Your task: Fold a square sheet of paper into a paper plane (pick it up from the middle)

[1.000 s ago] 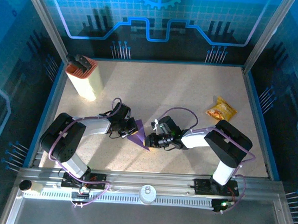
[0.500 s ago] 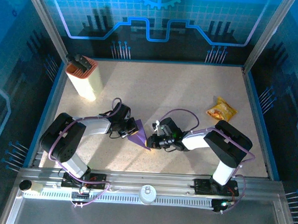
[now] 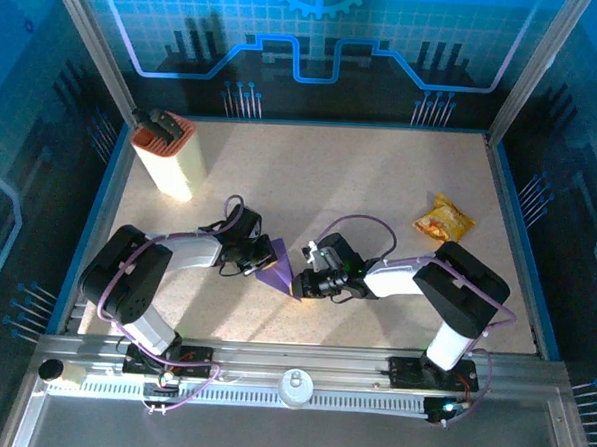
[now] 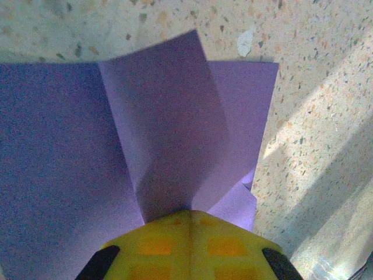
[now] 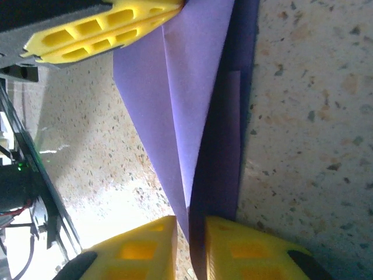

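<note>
1. Speckled beige surface [image 3: 360,187] lies inside blue patterned walls. In the top view a cream-and-orange box [image 3: 167,157] stands at the far left and a yellow-orange snack packet [image 3: 443,219] lies at the right. Both are well apart from the arms.
2. We find the purple paper [image 3: 276,272] near the front middle of the surface, between the two tools. From above we make out a small dark triangle of it, and the rest is covered by the wrists.
3. The left tool [image 4: 187,217] is clenched on the paper. In its own wrist view the yellow fingers meet with no gap and the sheet spreads out from their tips. How far the paper reaches into the grip is hidden.
4. In that view a folded flap stands up over the flatter layer. The sheet's left side runs off the picture edge, so we cannot trace its full outline.
5. The right tool [image 5: 191,224] has its fingers close together with a narrow gap, and the paper's folded edge runs down into that gap. We cannot tell whether they pinch it or merely flank it.
6. At the top left of the right wrist view, the left tool's fingers [image 5: 99,32] meet the paper's far end, and their base is cut off by the frame.
7. The inner layers of the fold sit in deep shadow. We cannot tell whether the paper's lower edge touches the surface.
</note>
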Controlling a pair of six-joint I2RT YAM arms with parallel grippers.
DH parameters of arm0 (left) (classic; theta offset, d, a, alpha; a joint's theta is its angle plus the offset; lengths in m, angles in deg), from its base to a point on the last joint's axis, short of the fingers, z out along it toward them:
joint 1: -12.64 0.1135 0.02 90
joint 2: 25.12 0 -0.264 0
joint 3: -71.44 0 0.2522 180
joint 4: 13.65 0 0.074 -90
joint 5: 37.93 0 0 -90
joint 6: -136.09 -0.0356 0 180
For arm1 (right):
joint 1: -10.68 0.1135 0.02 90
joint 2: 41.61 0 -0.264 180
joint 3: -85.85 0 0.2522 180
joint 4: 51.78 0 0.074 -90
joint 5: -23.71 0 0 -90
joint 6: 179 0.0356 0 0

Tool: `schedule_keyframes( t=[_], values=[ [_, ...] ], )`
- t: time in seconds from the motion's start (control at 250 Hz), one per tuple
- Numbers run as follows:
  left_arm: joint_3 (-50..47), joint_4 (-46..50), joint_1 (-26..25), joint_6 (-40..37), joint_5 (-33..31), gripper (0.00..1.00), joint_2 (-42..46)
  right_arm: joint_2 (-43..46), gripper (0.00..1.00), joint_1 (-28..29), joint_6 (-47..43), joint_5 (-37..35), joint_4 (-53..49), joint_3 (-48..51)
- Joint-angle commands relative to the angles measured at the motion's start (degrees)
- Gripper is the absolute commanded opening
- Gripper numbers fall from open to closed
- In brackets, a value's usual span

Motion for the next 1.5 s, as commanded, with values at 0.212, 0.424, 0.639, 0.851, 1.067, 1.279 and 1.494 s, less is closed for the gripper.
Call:
schedule_keyframes(
  t=[0.212, 0.424, 0.639, 0.851, 1.067, 1.279, 1.494],
  values=[
    [-0.34, 4.09, 0.07, -1.47, -2.00, 0.06, -2.34, -2.63, 0.09, -0.46, 0.56, 2.06, -0.56, 1.19],
    [0.82, 4.60, 0.06, -2.58, -2.03, 0.07, -2.04, -2.16, 0.04, -1.34, 2.63, 4.81, 3.91, 2.47],
    [2.33, 4.82, 0.14, -3.93, -2.09, 0.09, -0.78, -3.57, 0.01, -2.75, 7.37, 7.46, 8.84, 3.74],
    [1.76, 0.31, 0.07, -4.60, 2.17, 0.14, 3.07, -4.57, 0.00, -2.85, 10.54, 8.14, 10.20, 3.56],
    [1.45, -2.31, -0.87, -5.17, 6.15, 0.13, 2.48, -5.77, 0.00, -3.24, 12.58, 9.93, 11.86, 3.07],
    [1.36, -3.81, -1.51, -4.27, 6.06, 0.13, 0.90, -6.61, 0.00, -3.81, 14.86, 10.84, 14.54, 3.66],
    [2.27, -2.91, -1.51, -3.69, 4.42, 0.12, -2.13, -6.92, 0.00, -4.17, 15.57, 10.68, 15.54, 4.37]
  ],
)
